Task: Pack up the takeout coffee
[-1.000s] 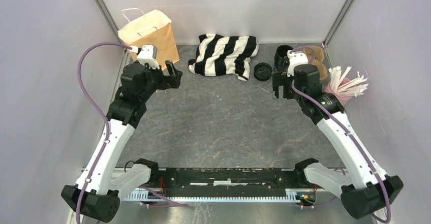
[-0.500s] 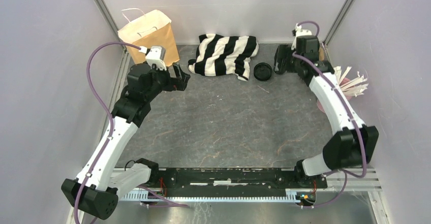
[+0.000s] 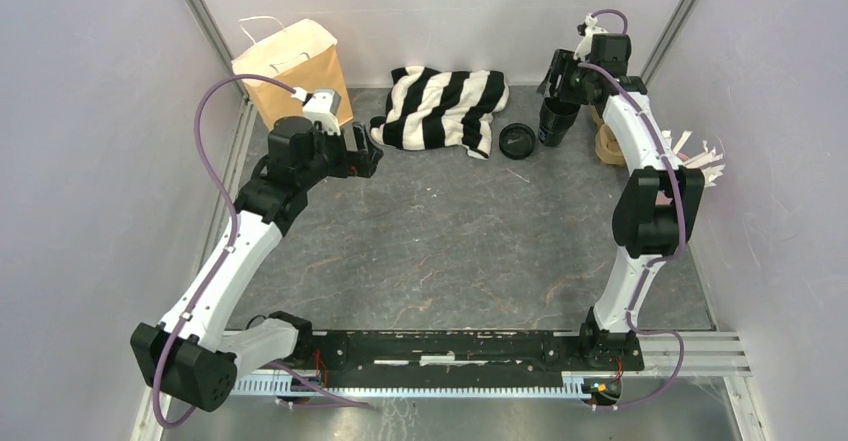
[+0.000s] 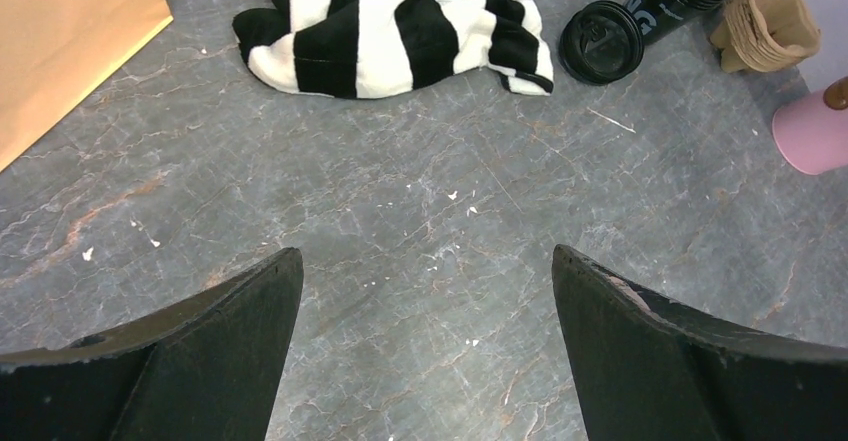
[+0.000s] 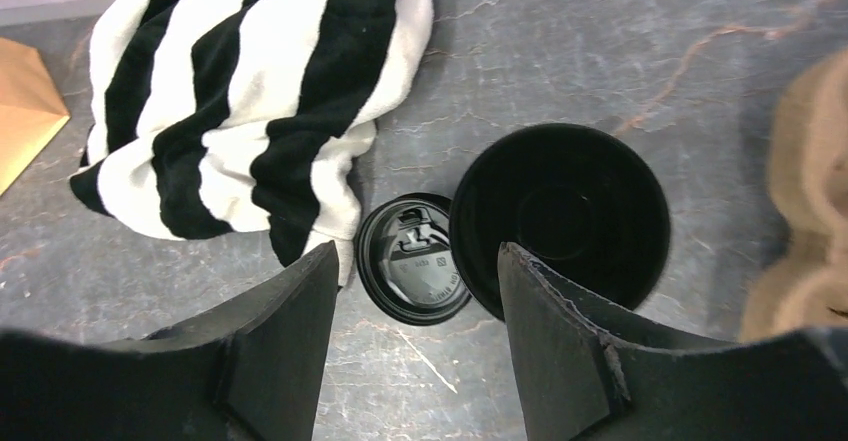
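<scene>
The takeout coffee is the lidless black cup at the back right, and a loose flat black lid lies just left of it. My right gripper hovers above these two, jaws apart with nothing between them; its right finger overlaps the cup's rim in the wrist view. The brown paper bag stands at the back left. My left gripper is wide open over bare table, right of the bag.
A black-and-white striped cloth lies bunched at the back middle. A brown cardboard piece sits right of the cup. A pink cup holds white strips by the right wall.
My right arm has swung toward the back wall and now sits over the lidless cup, its jaws narrower than before. The left arm has shifted a little to the right.
</scene>
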Motion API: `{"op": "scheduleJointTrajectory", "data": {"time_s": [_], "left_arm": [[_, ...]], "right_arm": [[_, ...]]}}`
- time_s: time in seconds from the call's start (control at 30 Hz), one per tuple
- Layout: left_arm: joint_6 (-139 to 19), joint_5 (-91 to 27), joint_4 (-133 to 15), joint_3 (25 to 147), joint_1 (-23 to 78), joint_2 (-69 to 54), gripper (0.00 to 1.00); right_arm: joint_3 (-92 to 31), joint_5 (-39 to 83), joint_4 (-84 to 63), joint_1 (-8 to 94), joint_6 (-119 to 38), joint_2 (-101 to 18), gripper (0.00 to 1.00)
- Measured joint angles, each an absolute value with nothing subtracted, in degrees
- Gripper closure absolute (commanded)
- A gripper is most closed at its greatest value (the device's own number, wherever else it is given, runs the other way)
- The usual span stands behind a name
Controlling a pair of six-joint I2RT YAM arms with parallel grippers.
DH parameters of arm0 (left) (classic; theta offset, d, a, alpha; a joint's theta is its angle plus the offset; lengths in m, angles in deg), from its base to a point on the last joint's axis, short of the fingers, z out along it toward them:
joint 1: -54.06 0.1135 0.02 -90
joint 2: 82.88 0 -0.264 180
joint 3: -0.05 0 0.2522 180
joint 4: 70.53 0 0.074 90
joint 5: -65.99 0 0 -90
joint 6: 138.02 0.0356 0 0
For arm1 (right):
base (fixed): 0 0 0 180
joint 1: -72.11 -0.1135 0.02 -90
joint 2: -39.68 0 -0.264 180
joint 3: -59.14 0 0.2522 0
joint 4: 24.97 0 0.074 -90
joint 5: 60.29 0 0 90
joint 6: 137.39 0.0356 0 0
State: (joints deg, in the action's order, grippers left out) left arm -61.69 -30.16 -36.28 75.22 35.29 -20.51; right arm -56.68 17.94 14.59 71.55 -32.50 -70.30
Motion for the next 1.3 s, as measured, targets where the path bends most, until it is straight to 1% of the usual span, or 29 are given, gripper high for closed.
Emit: {"op": "scheduleJointTrajectory", "data": {"time_s": [0.13,0.4,0.57,1.03,1.17,1.3], "left_arm": [[-61.7,-30.2,-36.0,76.1,34.4,-19.1,0.0],[-61.6,-30.1,-35.8,77.2,33.4,-17.8,0.0],[-61.6,-29.9,-35.8,77.6,33.4,-17.4,0.0],[-61.6,-29.5,-35.8,78.1,33.4,-16.3,0.0],[-61.6,-29.0,-35.8,78.5,33.4,-15.8,0.0],[-61.6,-29.0,-35.8,78.6,33.4,-15.7,0.0]], "right_arm": [[-58.0,13.4,13.6,72.6,-31.1,-73.8,0.37],[-58.4,7.6,11.8,74.8,-28.1,-76.4,0.43],[-58.6,4.8,9.9,75.6,-25.7,-78.3,0.48],[-58.6,2.3,7.9,76.4,-23.0,-80.8,0.69],[-58.6,2.3,7.4,76.8,-22.7,-81.0,0.72],[-58.6,2.2,6.7,77.0,-22.7,-81.0,0.72]]}}
